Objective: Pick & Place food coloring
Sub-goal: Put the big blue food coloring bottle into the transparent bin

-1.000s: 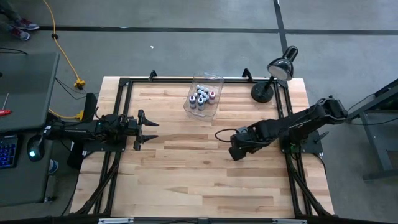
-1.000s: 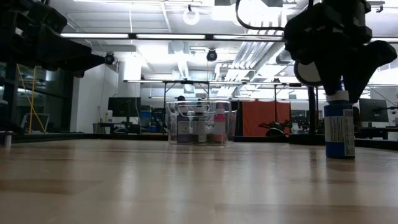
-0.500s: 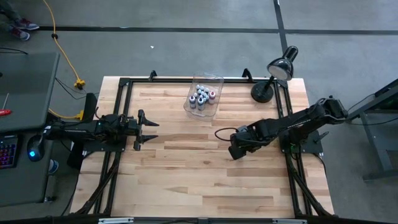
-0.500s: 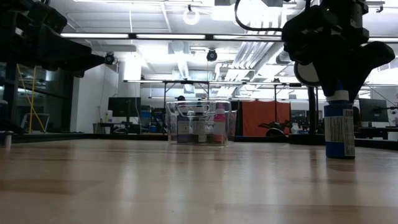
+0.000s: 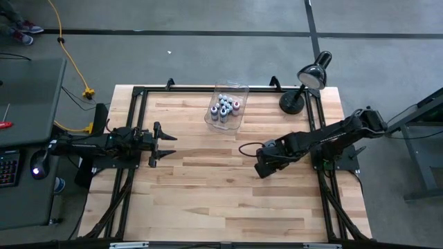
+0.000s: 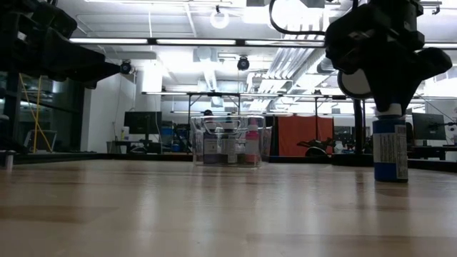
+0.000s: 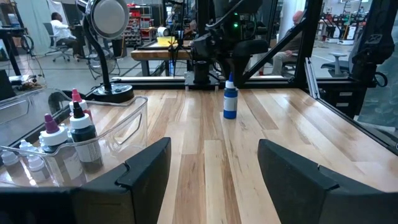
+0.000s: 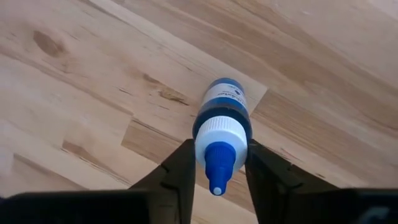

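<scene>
A blue food coloring bottle (image 8: 222,106) with a white collar and blue tip stands upright on its base on the wooden table (image 5: 208,187), right of centre. It also shows in the low view as the bottle (image 6: 390,151) and in the left wrist view as the bottle (image 7: 230,104). My right gripper (image 5: 263,168) hangs over it, shut on its top (image 6: 389,107). Several more small bottles (image 5: 225,107) stand in a clear bin (image 5: 239,88) at the far middle. My left gripper (image 5: 163,143) waits open at the table's left, level. My right gripper pinches the bottle's white collar (image 8: 222,134), just under the blue tip, between its two fingers (image 8: 180,171). The fingers come from above, pointing steeply down. The bottle stands upright with its base on the table.
A black desk lamp (image 5: 304,86) stands at the far right corner. A black metal frame (image 5: 138,93) runs along the table's edges. The clear bin (image 7: 124,124) lies between the two arms at the far side; bare wood fills the near half.
My right gripper's fingers have closed in on the top of the blue bottle, the gap between them narrowing. The arm has kept its place and the bottle has stayed upright on the table.
</scene>
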Tool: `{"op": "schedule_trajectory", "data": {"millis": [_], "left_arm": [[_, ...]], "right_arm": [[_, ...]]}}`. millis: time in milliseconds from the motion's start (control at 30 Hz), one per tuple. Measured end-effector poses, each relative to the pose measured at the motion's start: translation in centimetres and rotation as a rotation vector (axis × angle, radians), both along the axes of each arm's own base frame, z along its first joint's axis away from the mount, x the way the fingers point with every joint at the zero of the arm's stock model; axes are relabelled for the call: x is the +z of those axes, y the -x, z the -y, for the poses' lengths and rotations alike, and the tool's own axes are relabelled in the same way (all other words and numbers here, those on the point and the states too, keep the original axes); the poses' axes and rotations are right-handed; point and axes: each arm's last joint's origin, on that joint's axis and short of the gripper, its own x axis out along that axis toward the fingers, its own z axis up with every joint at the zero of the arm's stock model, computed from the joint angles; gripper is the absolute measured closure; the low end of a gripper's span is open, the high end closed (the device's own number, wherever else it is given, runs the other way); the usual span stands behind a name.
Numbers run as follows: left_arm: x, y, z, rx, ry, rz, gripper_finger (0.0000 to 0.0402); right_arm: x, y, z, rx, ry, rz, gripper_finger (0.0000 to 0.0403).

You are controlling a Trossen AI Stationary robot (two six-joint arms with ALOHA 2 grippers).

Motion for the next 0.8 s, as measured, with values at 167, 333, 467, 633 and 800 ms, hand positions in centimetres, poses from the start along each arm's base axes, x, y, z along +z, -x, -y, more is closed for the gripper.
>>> {"op": "schedule_trajectory", "data": {"millis": [167, 333, 467, 633, 800], "left_arm": [[0.0, 0.0, 0.0, 0.0, 0.0, 0.0, 0.0163], [0.0, 0.0, 0.0, 0.0, 0.0, 0.0, 0.0163], [0.0, 0.0, 0.0, 0.0, 0.0, 0.0, 0.0163], [0.0, 0.0, 0.0, 0.0, 0.0, 0.0, 0.0163], [0.0, 0.0, 0.0, 0.0, 0.0, 0.0, 0.0163]], "right_arm": [[0.0, 0.0, 0.0, 0.046, -0.016, 0.004, 0.0296], [0.9, -0.2, -0.1, 0.089, -0.017, 0.032, 0.0296], [2.8, -0.4, 0.0, 0.134, 0.001, 0.032, 0.0296], [6.8, -0.6, 0.1, 0.196, 0.015, 0.054, 0.0296], [12.1, -0.3, 0.3, 0.261, 0.035, 0.119, 0.0296]]}}
